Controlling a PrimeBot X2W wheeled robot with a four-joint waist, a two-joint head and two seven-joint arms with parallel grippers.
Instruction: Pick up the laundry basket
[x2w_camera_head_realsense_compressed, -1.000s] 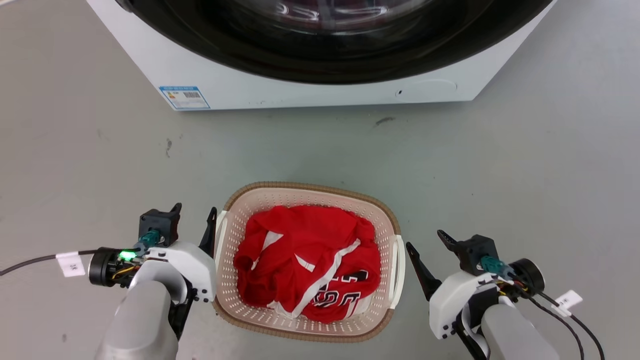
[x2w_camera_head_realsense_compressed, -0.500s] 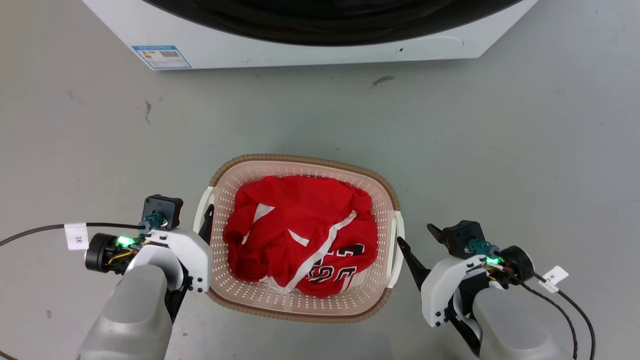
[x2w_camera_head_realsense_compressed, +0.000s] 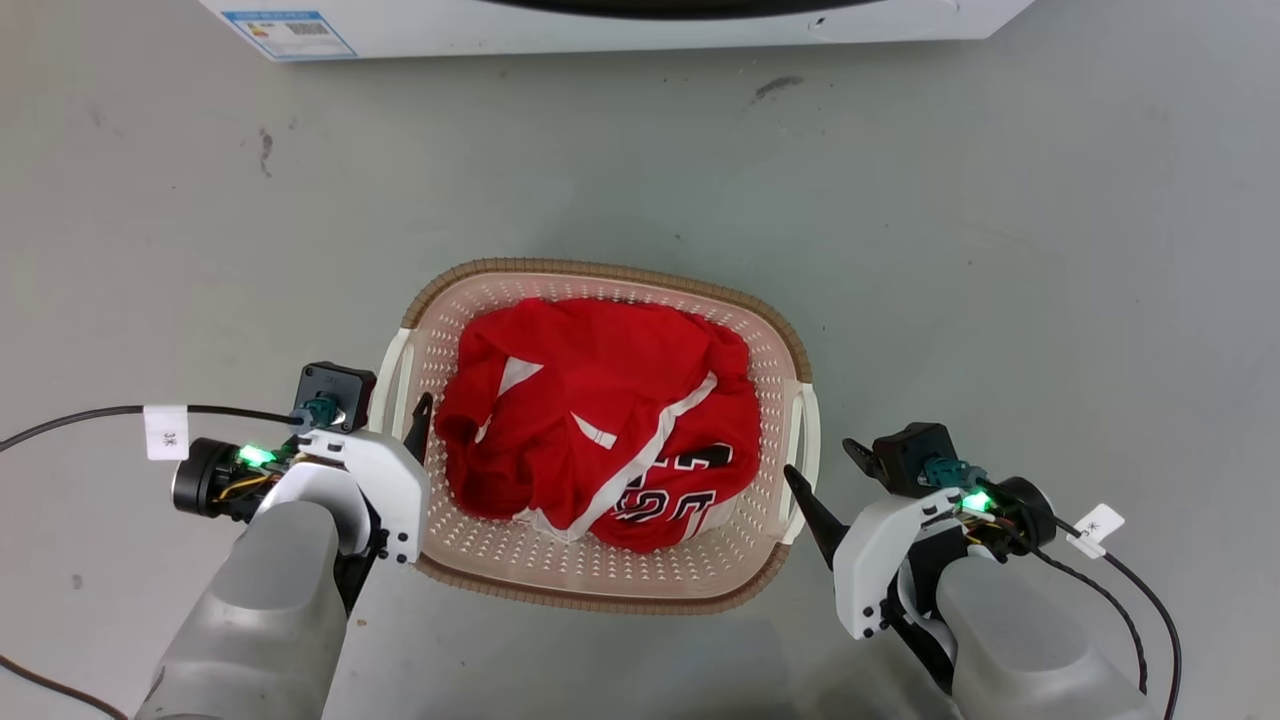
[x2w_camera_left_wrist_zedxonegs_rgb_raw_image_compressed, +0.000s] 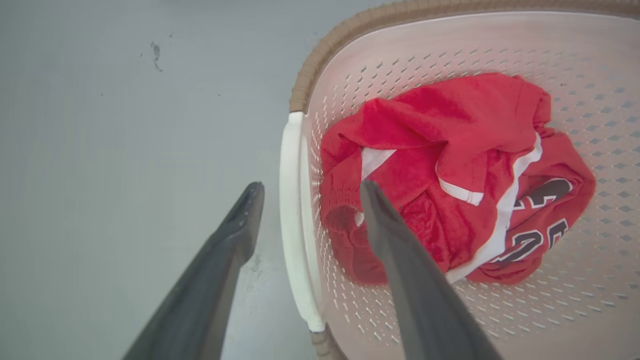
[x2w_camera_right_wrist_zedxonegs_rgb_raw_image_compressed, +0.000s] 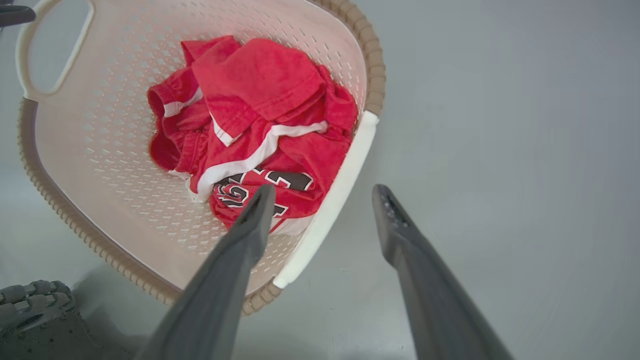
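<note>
The laundry basket (x2w_camera_head_realsense_compressed: 620, 270) stands on the grey floor: cream perforated walls, a brown woven rim, a white handle on each side. A crumpled red jersey (x2w_camera_head_realsense_compressed: 600, 400) lies inside. My left gripper (x2w_camera_head_realsense_compressed: 405, 410) is open, and in the left wrist view (x2w_camera_left_wrist_zedxonegs_rgb_raw_image_compressed: 311, 186) its fingers straddle the left handle (x2w_camera_left_wrist_zedxonegs_rgb_raw_image_compressed: 292, 215), one outside the basket (x2w_camera_left_wrist_zedxonegs_rgb_raw_image_compressed: 450, 45) and one over the jersey. My right gripper (x2w_camera_head_realsense_compressed: 825, 470) is open too. In the right wrist view (x2w_camera_right_wrist_zedxonegs_rgb_raw_image_compressed: 324, 190) the right handle (x2w_camera_right_wrist_zedxonegs_rgb_raw_image_compressed: 345, 170) lies between its fingers, just ahead of the tips, beside the basket (x2w_camera_right_wrist_zedxonegs_rgb_raw_image_compressed: 100, 190).
The white washer (x2w_camera_head_realsense_compressed: 600, 30) runs along the far edge of the head view, with a blue label (x2w_camera_head_realsense_compressed: 290, 30) at its left. Cables (x2w_camera_head_realsense_compressed: 80, 415) trail from both wrists over the floor. A grey treaded part (x2w_camera_right_wrist_zedxonegs_rgb_raw_image_compressed: 35, 310) shows beside the basket's near corner.
The head camera has tilted down, so washer and basket sit higher in the picture. Both grippers have closed in on the basket sides; the left inner finger has crossed over the handle into the basket.
</note>
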